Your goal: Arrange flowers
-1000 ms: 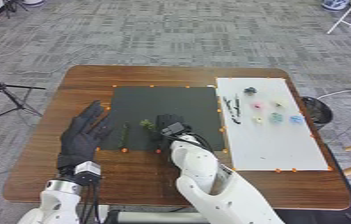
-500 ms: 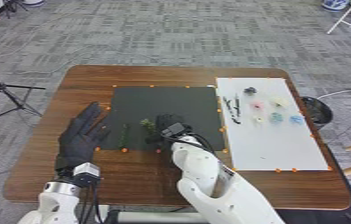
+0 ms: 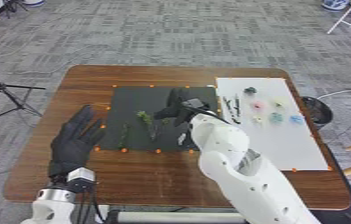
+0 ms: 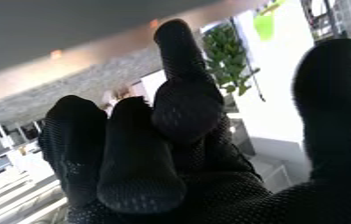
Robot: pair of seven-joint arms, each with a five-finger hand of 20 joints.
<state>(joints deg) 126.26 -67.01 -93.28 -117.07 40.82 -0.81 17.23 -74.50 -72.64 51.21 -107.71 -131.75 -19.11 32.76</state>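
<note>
the blue thing (image 3: 297, 119) on the white sheet (image 3: 274, 150) is too small to identify, the right arm (image 3: 265, 192) cropped at the bottom

On the black mat (image 3: 131, 100), a slim dark green stem (image 3: 124, 136) lies lengthwise in the near left part. A leafy green sprig (image 3: 145, 118) lies on the mat to the right of that, its leaves pointing away from the mat's near edge. Just right of the mat, two thin dark pieces, too small to identify, lie lengthwise. Farther right of the mat are small, separate flowers: a dark one (image 3: 250, 90), a pink one (image 3: 258, 104), two pale yellowish ones, a teal one (image 3: 275, 118) and a blue one (image 3: 297, 119).
</note>
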